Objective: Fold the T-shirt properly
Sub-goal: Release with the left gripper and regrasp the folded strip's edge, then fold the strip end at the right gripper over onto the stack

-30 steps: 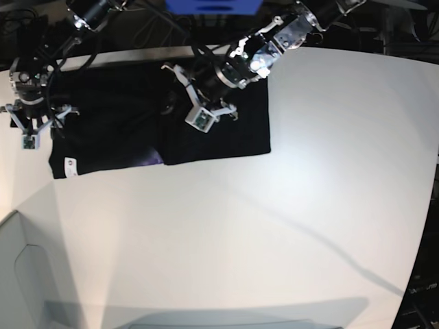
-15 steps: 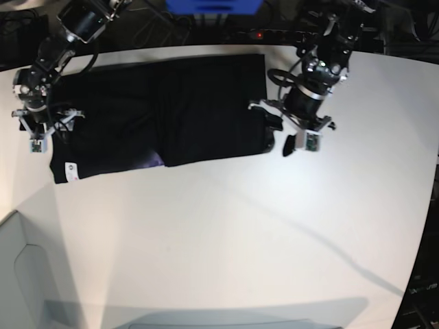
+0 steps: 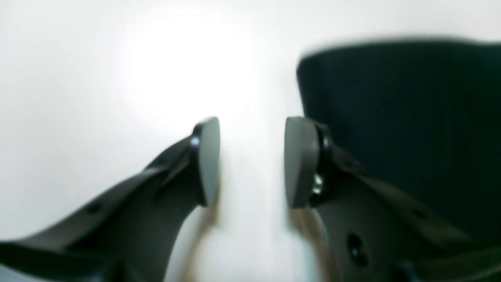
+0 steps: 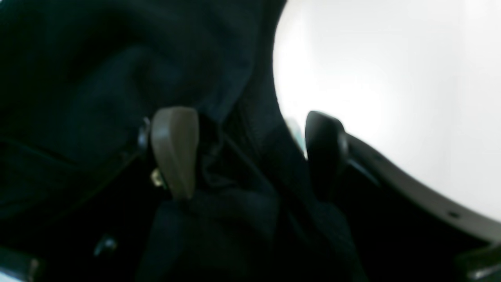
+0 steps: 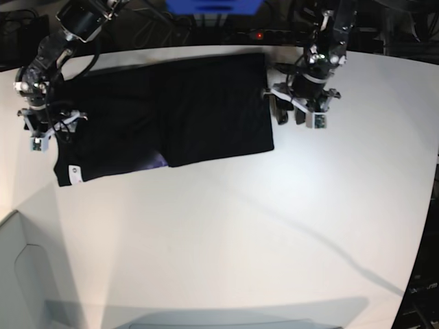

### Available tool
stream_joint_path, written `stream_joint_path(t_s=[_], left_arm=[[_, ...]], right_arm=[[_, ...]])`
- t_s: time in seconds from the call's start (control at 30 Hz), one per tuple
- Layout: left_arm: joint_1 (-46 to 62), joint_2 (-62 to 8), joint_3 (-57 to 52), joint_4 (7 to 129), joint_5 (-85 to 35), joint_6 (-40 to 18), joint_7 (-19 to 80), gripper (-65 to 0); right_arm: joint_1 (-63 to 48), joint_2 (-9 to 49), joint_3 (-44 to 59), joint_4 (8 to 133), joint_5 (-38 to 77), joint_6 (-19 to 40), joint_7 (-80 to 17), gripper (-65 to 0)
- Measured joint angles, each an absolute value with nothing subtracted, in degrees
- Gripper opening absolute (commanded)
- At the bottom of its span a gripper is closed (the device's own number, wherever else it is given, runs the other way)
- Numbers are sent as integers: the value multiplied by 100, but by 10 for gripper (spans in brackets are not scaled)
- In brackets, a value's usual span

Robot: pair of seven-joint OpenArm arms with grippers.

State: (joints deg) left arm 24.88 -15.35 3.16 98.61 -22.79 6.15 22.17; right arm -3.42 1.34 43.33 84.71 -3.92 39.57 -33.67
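The T-shirt (image 5: pixel 164 120) lies spread flat at the far left of the white tabletop (image 5: pixel 274 233), folded into a dark band; a sliver of purple print (image 5: pixel 156 161) and a small white tag (image 5: pixel 73 174) show along its near edge. Most of the print is hidden under the fold. Both wrist views are blurred, so cloth texture and seams are hard to read. In the right wrist view the right gripper (image 4: pixel 250 152) stands spread wide over bunched black cloth at the shirt's left edge; whether its pads touch the fabric cannot be told. In the left wrist view the left gripper (image 3: pixel 252 160) is parted with only bare tabletop between its pads, the shirt's right edge just beside it. Compared with half a second earlier, the left gripper has shifted farther from the viewer along the shirt's right edge, and the shirt's near right corner now lies flatter.
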Motion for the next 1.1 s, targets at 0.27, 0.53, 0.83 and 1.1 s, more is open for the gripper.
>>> stream_joint_path(t_s=[0.27, 0.53, 0.83, 1.1], left_arm=[[1929, -1122, 314, 9378, -2263, 600, 2082, -388], [1549, -1094, 309, 9118, -2259, 598, 2119, -388], [1404, -1092, 309, 9231, -2300, 600, 2270, -388], [1441, -1094, 281, 9465, -2300, 600, 2255, -388]], right_arm=[[-471, 104, 3994, 8486, -250, 3957, -3280, -502], [-478, 95, 3979, 8517, -257, 3962, -3273, -650], [-670, -207, 4032, 9872, -781, 3983, -3968, -650], [-642, -725, 3994, 11041, -749, 3983, -3944, -650]])
